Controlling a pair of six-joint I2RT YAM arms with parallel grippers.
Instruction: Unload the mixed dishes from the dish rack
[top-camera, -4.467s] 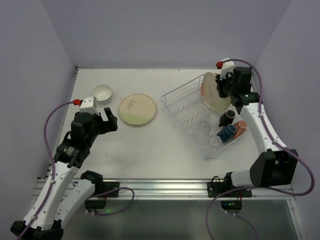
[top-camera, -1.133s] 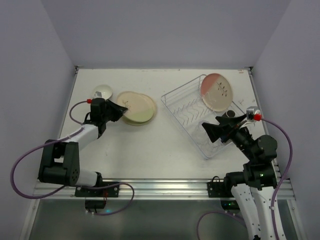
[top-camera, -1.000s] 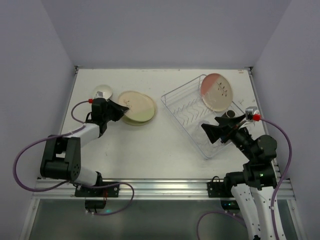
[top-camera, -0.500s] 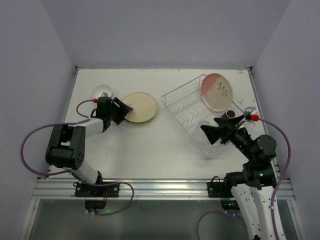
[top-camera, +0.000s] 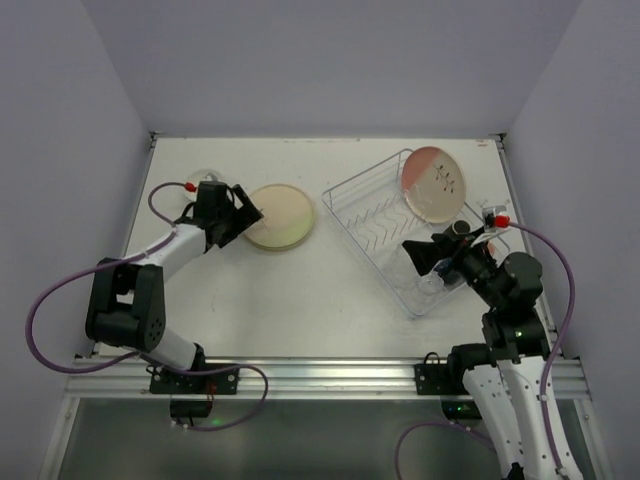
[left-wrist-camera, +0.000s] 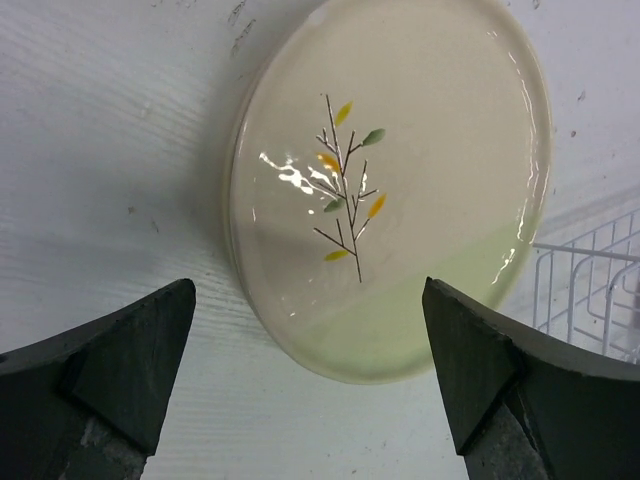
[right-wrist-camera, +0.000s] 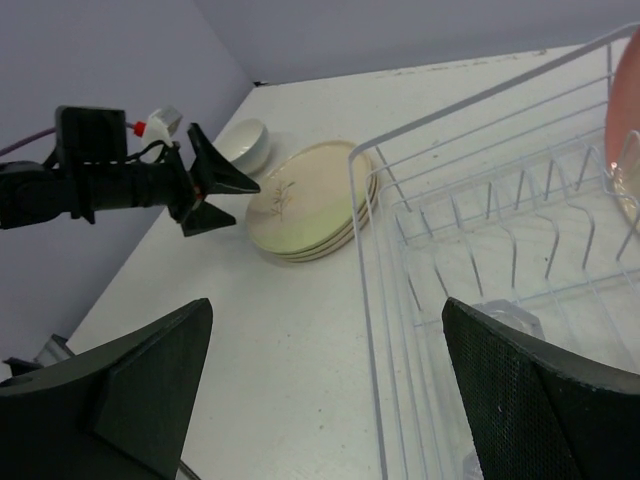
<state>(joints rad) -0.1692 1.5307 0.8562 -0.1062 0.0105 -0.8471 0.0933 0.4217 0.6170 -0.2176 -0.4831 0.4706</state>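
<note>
Wire dish rack (top-camera: 352, 186) sits right of centre. Pink-half plate (top-camera: 435, 183) stands on edge in far corner, well beyond right gripper (top-camera: 420, 258). Right gripper wide open, empty, hovering over rack's near end. Clear glass (right-wrist-camera: 500, 318) just below and ahead, rack rim close on one side only. Right arm far nearer. Left gripper (top-camera: 247, 210) open, empty, beside plate stack (top-camera: 282, 215) lying flat left of rack. Bare table (top-camera: 300, 290) between.

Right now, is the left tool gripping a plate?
No, the left tool is open with nothing in it; the plates lie stacked.
</note>
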